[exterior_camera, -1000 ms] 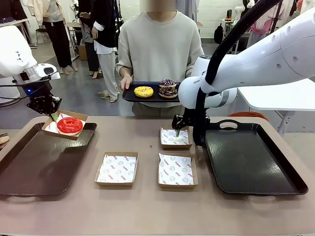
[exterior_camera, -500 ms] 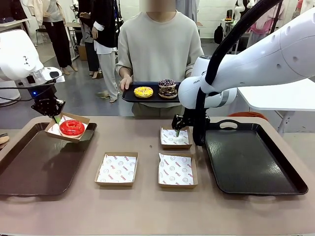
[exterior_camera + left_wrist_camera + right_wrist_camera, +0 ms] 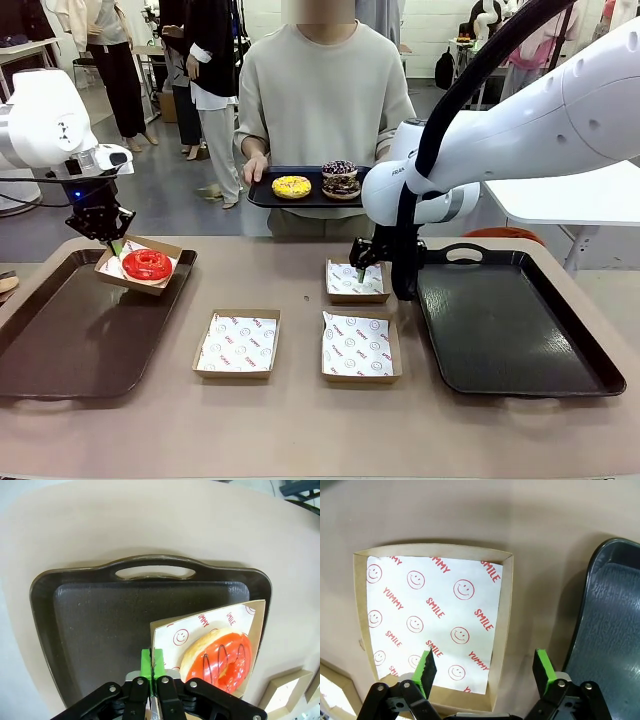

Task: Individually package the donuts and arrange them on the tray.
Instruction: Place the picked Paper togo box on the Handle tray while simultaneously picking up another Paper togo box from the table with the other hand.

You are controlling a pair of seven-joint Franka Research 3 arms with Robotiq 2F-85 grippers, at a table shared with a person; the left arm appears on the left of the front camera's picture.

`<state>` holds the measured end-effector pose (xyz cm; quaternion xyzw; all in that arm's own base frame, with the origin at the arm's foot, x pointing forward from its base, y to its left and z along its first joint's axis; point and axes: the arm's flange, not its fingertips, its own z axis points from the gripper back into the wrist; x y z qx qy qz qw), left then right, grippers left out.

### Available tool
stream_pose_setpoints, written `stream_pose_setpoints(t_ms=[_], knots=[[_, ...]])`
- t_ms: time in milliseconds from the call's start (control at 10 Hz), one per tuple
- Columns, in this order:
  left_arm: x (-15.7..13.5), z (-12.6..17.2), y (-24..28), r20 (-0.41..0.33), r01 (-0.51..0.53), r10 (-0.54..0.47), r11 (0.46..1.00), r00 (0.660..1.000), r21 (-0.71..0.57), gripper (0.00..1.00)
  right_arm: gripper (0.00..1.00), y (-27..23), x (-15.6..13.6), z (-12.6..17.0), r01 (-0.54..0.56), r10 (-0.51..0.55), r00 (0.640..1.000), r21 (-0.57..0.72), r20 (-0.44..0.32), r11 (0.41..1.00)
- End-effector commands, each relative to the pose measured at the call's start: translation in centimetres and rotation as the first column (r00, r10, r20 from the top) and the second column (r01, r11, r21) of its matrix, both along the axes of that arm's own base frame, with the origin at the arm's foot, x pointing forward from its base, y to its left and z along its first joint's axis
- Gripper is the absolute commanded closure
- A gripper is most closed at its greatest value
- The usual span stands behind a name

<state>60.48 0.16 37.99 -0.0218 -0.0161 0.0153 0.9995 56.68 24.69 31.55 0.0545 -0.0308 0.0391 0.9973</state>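
Donut [image 3: 147, 264], the red one, sits in a box [image 3: 172, 249] just beside your left gripper [image 3: 112, 243], which is pinched tight on the box's edge over the left tray [image 3: 60, 340]. Your right gripper [image 3: 359, 270] hangs spread wide above an empty lined box [image 3: 357, 296].

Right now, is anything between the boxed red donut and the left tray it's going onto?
Nothing visible. The left gripper pinches the edge of the box, red donut inside, over the far corner of the left tray; the tray floor beneath it is bare.
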Motion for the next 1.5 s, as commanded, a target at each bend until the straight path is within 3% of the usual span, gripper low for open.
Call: stream_pose_setpoints(t_ms=[0,1200,1300,1400], knots=[[0.4,0.5,-0.5,-0.013,-0.023,0.023,0.999,1.0,0.027,0.99,0.0,0.6,0.9,-0.1,0.008,-0.007,1.0,-0.034,0.021,0.999],[1.8,-1.1,-0.7,-0.031,-0.055,0.057,0.998,0.998,0.044,0.99,0.0,0.8,1.3,-0.6,0.006,-0.005,1.0,-0.036,0.02,0.999],[1.9,-1.2,-0.7,-0.031,-0.05,0.051,0.998,0.998,0.045,0.99,0.33,0.8,1.2,-0.6,-0.013,0.014,1.0,-0.028,0.019,1.0],[1.8,-1.2,-0.7,-0.034,-0.046,0.048,0.998,0.998,0.046,0.4,0.59,0.8,1.3,-0.6,-0.015,0.016,1.0,-0.028,0.01,0.999]])
